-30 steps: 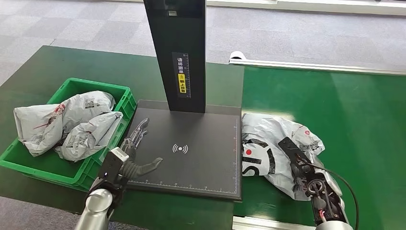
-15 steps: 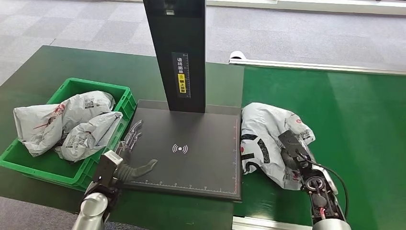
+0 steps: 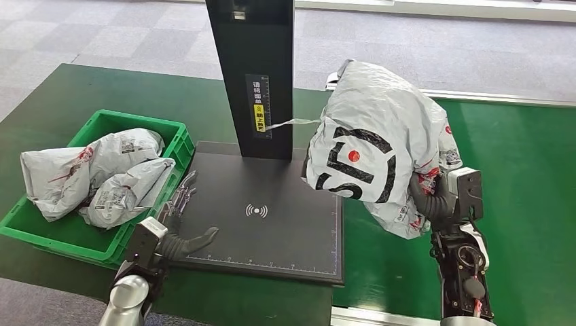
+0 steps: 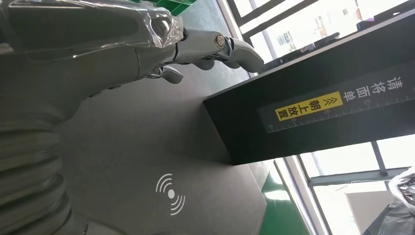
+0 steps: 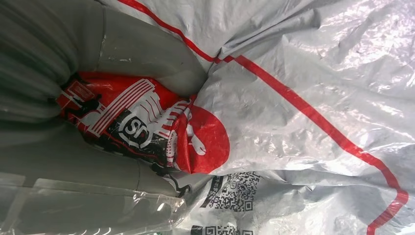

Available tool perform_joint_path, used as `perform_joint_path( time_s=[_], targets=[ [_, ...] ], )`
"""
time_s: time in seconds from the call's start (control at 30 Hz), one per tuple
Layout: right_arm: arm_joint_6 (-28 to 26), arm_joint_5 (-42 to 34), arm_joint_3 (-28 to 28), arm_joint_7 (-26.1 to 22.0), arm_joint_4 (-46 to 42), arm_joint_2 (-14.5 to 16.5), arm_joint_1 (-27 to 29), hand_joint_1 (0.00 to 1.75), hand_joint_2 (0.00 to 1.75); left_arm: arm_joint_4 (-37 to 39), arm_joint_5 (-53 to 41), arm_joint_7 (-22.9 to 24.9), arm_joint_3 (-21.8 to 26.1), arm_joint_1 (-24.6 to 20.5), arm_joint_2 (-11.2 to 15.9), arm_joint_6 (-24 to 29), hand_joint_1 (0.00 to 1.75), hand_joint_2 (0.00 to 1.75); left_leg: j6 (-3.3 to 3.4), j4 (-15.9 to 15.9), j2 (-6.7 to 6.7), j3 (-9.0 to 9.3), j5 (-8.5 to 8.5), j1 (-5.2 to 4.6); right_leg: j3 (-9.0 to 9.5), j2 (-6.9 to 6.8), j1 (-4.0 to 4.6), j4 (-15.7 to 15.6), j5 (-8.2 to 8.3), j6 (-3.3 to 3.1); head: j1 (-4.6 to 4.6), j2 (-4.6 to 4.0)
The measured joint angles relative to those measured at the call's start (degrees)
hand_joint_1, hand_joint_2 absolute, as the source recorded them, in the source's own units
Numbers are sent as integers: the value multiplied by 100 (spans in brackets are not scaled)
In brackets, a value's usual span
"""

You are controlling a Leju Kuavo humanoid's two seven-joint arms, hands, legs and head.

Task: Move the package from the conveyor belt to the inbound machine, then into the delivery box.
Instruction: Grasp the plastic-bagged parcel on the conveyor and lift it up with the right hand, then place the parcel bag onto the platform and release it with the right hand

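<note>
A big grey plastic package (image 3: 377, 146) with black and red print hangs in the air above the seam between the green conveyor belt (image 3: 502, 170) and the inbound machine's black scan plate (image 3: 272, 231). My right hand (image 3: 435, 200) grips its lower right side; close up, the thumb (image 5: 147, 54) presses into the package (image 5: 303, 98) wrapping. My left hand (image 3: 178, 224) rests open on the plate's left edge, fingers spread (image 4: 215, 46), holding nothing. The green delivery box (image 3: 47, 227) stands left of the plate.
The machine's black upright post (image 3: 255, 75) rises at the back of the plate, just left of the lifted package. Three grey packages (image 3: 95, 173) lie in the delivery box. Grey floor lies beyond the table.
My right hand has lifted the package off the belt and carried it up and toward the scan plate. My left hand stayed at the plate's left edge.
</note>
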Motion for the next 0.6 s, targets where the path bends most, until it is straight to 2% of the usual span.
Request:
perform_joint_path(
  time_s=[0.37,0.6],
  targets=[
    [3,-22,-62,-8,-132,45,35,175,175,0,0,-1,3,0,13,0,0,175,0,-1,-1,0,0,2,-1,0,2,0,0,0,-1,0],
    [-355,-774,-201,-165,-357,108,93,175,175,2,-19,-46,3,-2,3,3,0,175,0,0,-2,0,0,1,-1,0,1,0,0,0,0,2]
  ],
)
